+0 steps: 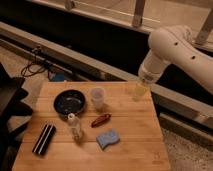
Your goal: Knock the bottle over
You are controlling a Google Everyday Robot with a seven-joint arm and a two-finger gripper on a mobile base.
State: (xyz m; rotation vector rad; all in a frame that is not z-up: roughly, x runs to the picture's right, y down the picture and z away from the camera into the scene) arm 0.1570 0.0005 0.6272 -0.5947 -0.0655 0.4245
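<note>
A small clear bottle (74, 125) with a pale cap stands upright on the wooden table (135, 145), left of centre and just in front of a black bowl. My gripper (138, 90) hangs from the white arm (172, 47) over the back right part of the table. It is well to the right of the bottle and farther back, and not touching it.
A black bowl (69, 102) and a clear plastic cup (98, 98) stand behind the bottle. A reddish-brown oblong object (101, 120) and a blue sponge (108, 138) lie to its right. A black flat bar (44, 138) lies at the front left. A dark chair (10, 100) stands left of the table.
</note>
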